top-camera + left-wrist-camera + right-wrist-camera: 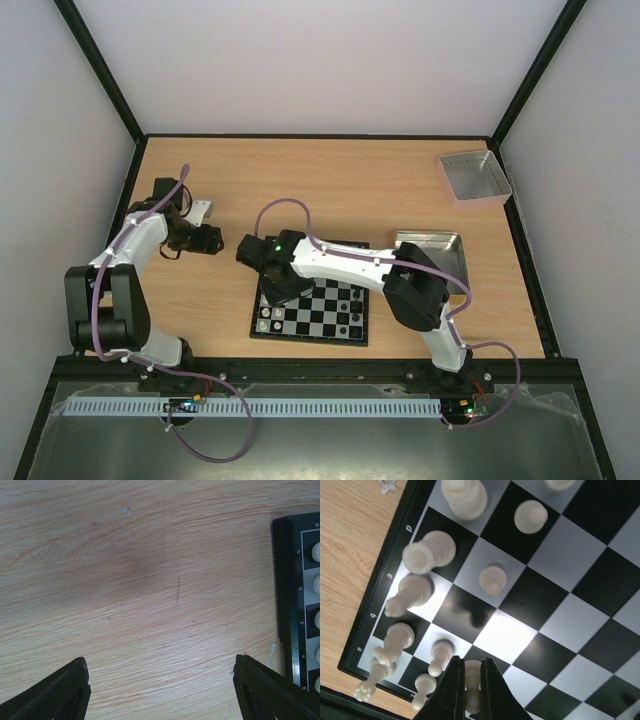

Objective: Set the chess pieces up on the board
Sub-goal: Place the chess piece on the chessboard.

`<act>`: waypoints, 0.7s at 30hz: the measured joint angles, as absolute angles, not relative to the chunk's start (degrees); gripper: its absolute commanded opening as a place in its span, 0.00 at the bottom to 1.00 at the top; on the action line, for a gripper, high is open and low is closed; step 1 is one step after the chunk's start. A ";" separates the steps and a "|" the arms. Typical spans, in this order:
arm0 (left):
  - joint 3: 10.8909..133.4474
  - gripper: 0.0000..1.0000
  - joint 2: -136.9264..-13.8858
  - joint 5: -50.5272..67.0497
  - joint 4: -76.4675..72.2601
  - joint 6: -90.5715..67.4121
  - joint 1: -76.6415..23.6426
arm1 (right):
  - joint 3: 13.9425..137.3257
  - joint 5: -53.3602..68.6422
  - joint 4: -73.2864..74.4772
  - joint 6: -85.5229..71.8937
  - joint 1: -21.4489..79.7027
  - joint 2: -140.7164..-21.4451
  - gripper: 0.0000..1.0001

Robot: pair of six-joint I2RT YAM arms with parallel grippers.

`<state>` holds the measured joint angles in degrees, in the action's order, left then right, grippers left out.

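White pawn (472,696) pinched in the right jaws, low over the board (560,605) at its nine o'clock side, seemingly to join the pawn row; left jaws spread over the bench (150,580), off at ten o'clock, out of the way.

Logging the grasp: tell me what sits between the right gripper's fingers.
A white chess piece shows in the narrow gap between the right gripper's fingers, over the board. The fingers hide its sides, its base and the square under it, so I cannot tell which piece it is.
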<state>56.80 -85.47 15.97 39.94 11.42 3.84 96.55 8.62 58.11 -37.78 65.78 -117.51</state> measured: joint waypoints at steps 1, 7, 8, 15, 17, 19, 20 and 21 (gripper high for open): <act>56.77 0.79 -85.38 15.99 39.92 11.40 3.97 | 96.95 8.62 58.08 -37.71 65.78 -117.93 0.03; 56.73 0.79 -85.12 16.03 39.72 11.33 5.26 | 98.10 8.64 57.49 -37.47 65.80 -119.48 0.03; 56.71 0.79 -85.10 16.03 39.72 11.31 5.52 | 98.21 8.67 57.41 -37.47 65.82 -119.66 0.03; 56.53 0.79 -85.10 16.03 39.66 11.31 6.46 | 98.65 8.97 56.73 -37.43 65.87 -120.97 0.03; 56.53 0.79 -85.10 16.03 39.66 11.31 6.46 | 98.70 9.04 56.69 -37.43 65.87 -121.23 0.03; 56.51 0.79 -85.10 16.03 39.62 11.31 6.55 | 98.85 9.08 56.64 -37.43 65.87 -121.58 0.03; 56.51 0.79 -85.10 16.05 39.59 11.31 6.63 | 98.85 9.08 56.55 -37.43 65.87 -121.67 0.03; 56.51 0.79 -85.10 16.08 39.57 11.31 6.66 | 98.89 9.08 56.55 -37.41 65.87 -121.78 0.04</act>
<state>56.51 -85.10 16.08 39.57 11.31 6.66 98.89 9.08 56.55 -37.41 65.87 -121.78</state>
